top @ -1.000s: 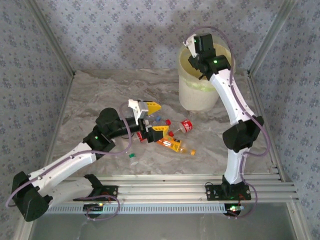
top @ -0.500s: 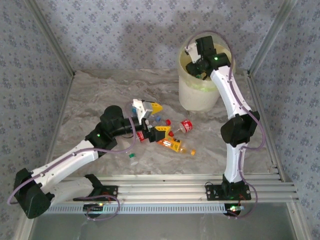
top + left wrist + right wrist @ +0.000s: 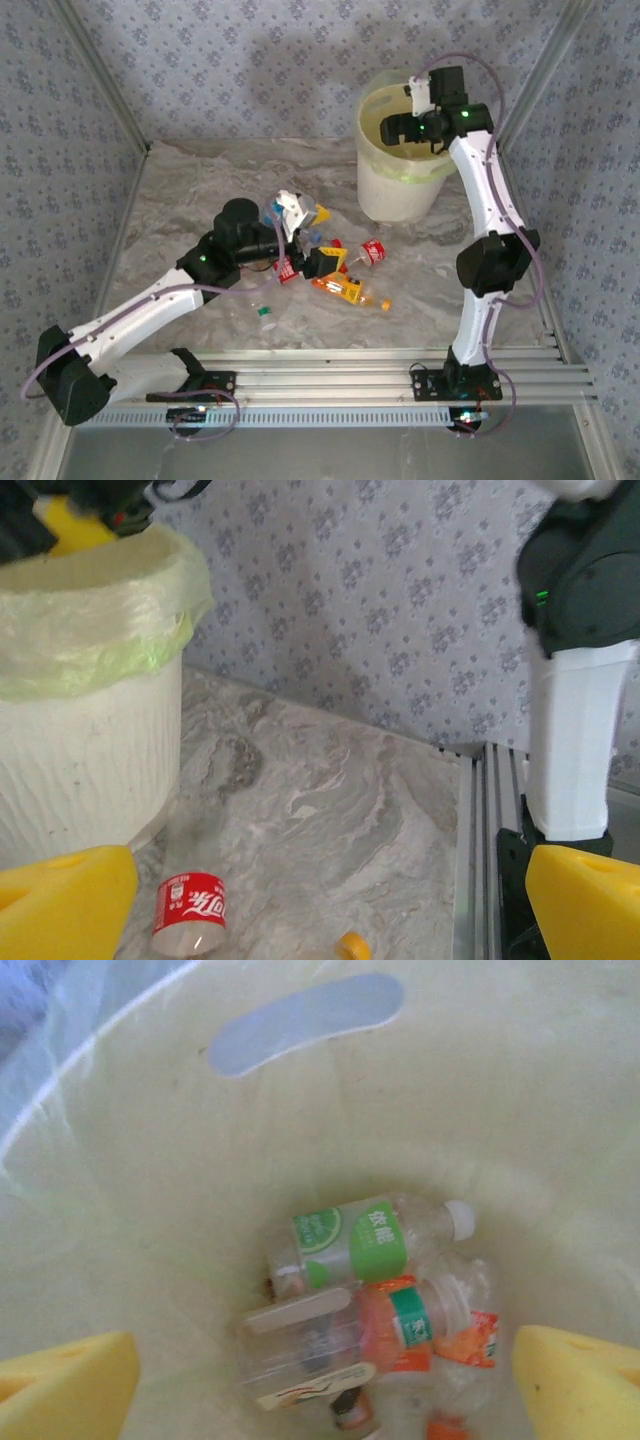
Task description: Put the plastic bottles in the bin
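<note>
The bin stands at the back right, lined with a pale yellow-green bag. My right gripper hangs open over its mouth. In the right wrist view the gripper holds nothing, and several plastic bottles lie at the bottom of the bin, among them a green-labelled one and an orange-labelled one. My left gripper stands open high over a cluster of bottles at mid table. A red-labelled bottle shows close to one finger. An orange bottle lies just in front.
A loose green cap and a clear crushed bottle lie near the left forearm. An orange cap shows low between the left fingers. The right arm's white link rises at the right by the metal rail. Patterned walls enclose the table.
The right gripper has turned over the bin's mouth and opened its jaws. The left arm has barely moved its gripper above the cluster of bottles.
</note>
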Robot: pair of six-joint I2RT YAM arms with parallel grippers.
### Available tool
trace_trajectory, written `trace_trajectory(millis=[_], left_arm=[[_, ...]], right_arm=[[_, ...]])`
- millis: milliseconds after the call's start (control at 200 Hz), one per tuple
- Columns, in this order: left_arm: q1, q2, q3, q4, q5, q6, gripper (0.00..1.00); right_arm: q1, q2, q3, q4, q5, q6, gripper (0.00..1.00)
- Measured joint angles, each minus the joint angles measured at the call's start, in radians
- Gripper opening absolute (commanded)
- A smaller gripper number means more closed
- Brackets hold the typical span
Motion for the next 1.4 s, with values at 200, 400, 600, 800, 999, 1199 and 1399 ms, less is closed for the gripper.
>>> trace_trajectory(millis=[200, 400, 600, 800, 999, 1199, 1399], left_arm=[[0.0, 0.077, 0.1, -0.145, -0.028, 0.0, 1.0], [-0.001, 0.153, 0.209, -0.327, -0.116, -0.01, 1.0], [-0.021, 0.248, 0.374, -0.525, -0.272, -0.095, 1.0], [-0.022, 0.249, 0.382, -0.702, -0.356, -0.149, 1.0], [-0.022, 0.23, 0.375, -0.84, -0.443, -0.112, 1.0], [-0.022, 0.187, 0.329, -0.957, -0.527, -0.074, 0.99], [-0.022, 0.185, 0.276, -1.051, -0.628, -0.275, 1.0]], right_arm=[[-0.013, -0.179, -0.181, 0.109, -0.028, 0.11, 1.0], [-0.012, -0.409, -0.416, 0.226, 0.016, 0.217, 1.0], [0.017, -0.604, -0.576, 0.249, 0.044, 0.234, 1.0], [0.145, -0.816, -0.803, 0.253, 0.093, 0.271, 1.0], [0.173, -1.02, -1.06, 0.291, -0.027, 0.369, 1.0], [0.239, -1.136, -1.243, 0.321, -0.145, 0.443, 1.0], [0.285, -1.225, -1.321, 0.328, -0.166, 0.484, 1.0]])
